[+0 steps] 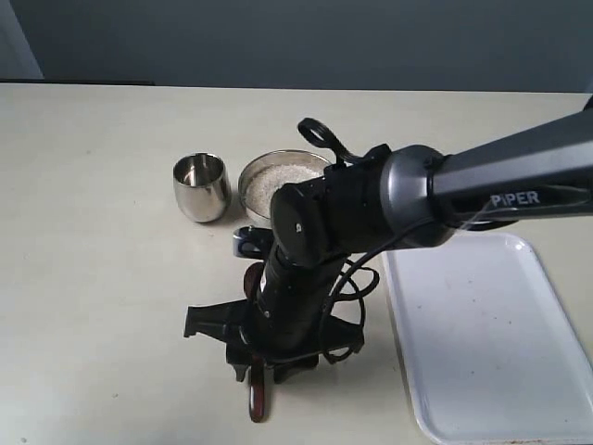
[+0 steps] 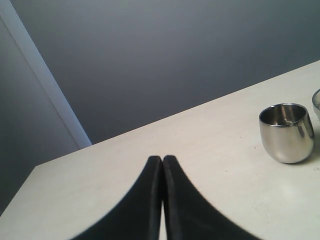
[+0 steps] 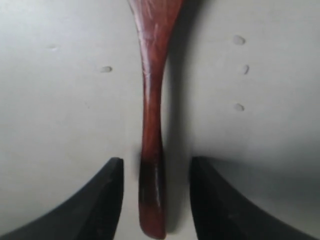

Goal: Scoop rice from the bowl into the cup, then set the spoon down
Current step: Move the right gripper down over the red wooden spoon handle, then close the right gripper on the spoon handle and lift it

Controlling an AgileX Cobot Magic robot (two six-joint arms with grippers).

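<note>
Masking spoon [image 1: 257, 400] middle: right arm [image 1: 371, 199] | bowl [image 1: 245, 190] half-hidden

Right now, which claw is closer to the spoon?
Right. The right claw is open around the spoon. The left claw is shut, apart from the cup, with no spoon in view.

The wooden spoon [image 3: 152, 125] looks glossy, the steel cup [image 2: 286, 132] and bowl [image 1: 246, 190] mirror-shiny, the table [image 1: 93, 278] matt.
</note>
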